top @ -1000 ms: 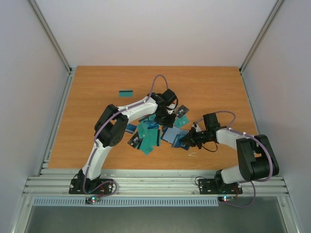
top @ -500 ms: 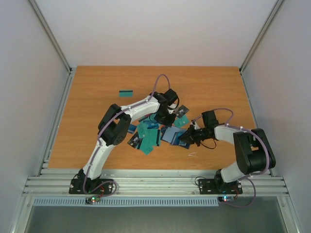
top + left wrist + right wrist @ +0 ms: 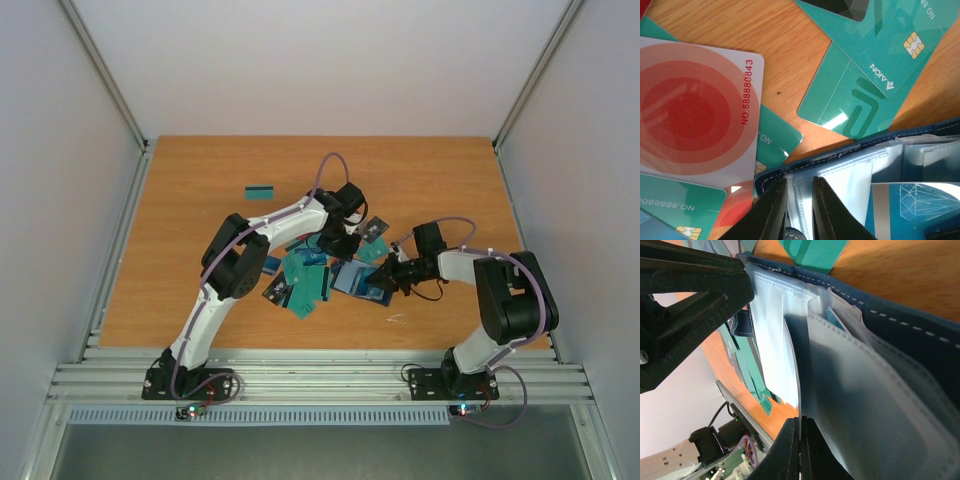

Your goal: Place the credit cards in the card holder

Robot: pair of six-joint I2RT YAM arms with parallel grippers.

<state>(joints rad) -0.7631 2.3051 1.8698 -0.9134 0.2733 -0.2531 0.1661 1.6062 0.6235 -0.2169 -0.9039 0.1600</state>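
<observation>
Preparation of the card holder (image 3: pixel 352 279) looks to be the step in hand. It lies open near the middle of the wooden table (image 3: pixel 190 220), at the right edge of the heap of credit cards (image 3: pixel 300 285), and both arms reach onto it.

The left gripper (image 3: pixel 800 200) has its jaws drawn close on the holder's near leaf, with a whitish plastic layer between their still parted tips just inside the stitched navy rim. The right gripper (image 3: pixel 800 440) has its jaws pressed together on the edge of one clear sleeve (image 3: pixel 855 405), holding it apart from its neighbours so that a pocket gapes.

A blue card (image 3: pixel 912 202) with a diamond pattern seems to sit behind the plastic already. A red-and-white card (image 3: pixel 695 107) and several teal ones lie loose on the wood just beside the holder. A lone teal card (image 3: pixel 260 191) rests well apart, toward the far left.

Neither gripper carries a card, so I judge the filling to be barely begun.

The next move probably calls for one gripper to let go and fetch a card while the other holds the pocket wide. The sleeve looks limp and may fall shut once released. Flat cards on bare wood are hard to pinch, so one that overlaps another is likely the easier pick.
</observation>
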